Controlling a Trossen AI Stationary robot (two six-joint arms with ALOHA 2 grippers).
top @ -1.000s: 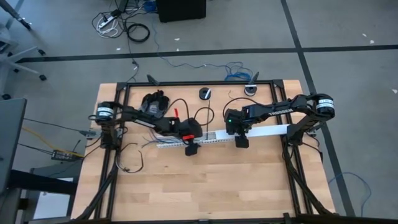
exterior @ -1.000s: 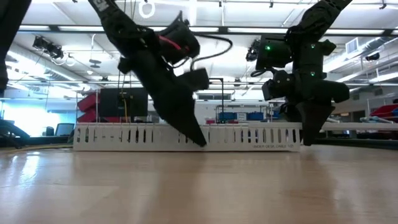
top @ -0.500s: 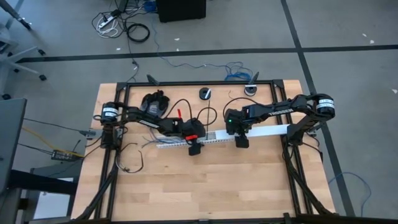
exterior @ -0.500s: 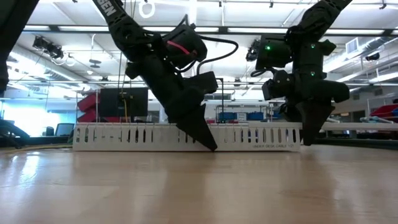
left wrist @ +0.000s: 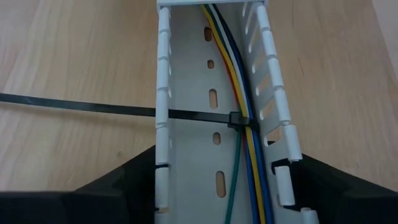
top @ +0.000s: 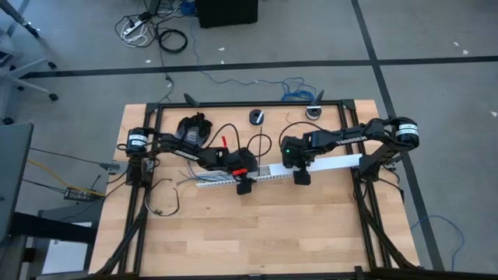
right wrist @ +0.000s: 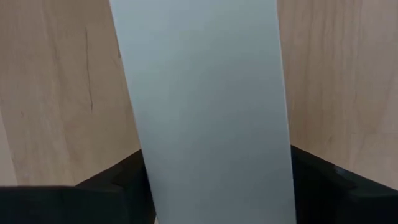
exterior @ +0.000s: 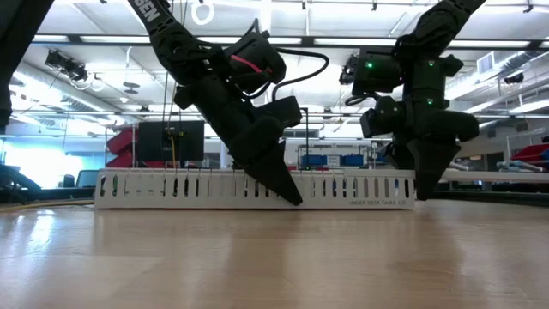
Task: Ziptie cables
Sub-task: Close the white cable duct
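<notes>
A long white slotted duct [top: 272,173] lies flat across the table's middle. The cables [left wrist: 239,74], a bundle of coloured wires, run along its open channel. A black ziptie [left wrist: 238,120] crosses them, and its tail [left wrist: 74,106] trails out over the wood. My left gripper [top: 243,185] straddles the duct near its middle, just short of the ziptie, and is shut on its walls. Farther toward the table's right, my right gripper [top: 302,177] stands open, a finger on either side of the duct's plain white lid [right wrist: 205,93]. Whether those fingers touch the duct I cannot tell. My left gripper holds the duct between its two fingers [left wrist: 118,193], one outside each slotted side wall [left wrist: 160,180]. It comes slanting down from the table's left, and its fingers straddle the channel. The duct stays flat on the table with its open side up.
At the far left lies a bulky black object [top: 193,128], and two small round pieces [top: 256,117] sit by the far rail. Loose thin wires [top: 163,204] lie at the left. Black frame rails [top: 366,210] border the table. Bare wood fills the near half.
My left gripper has slid a little along the duct toward the table's right edge and dipped lower, then kept still. My right gripper has stayed in place over the lidded part.
</notes>
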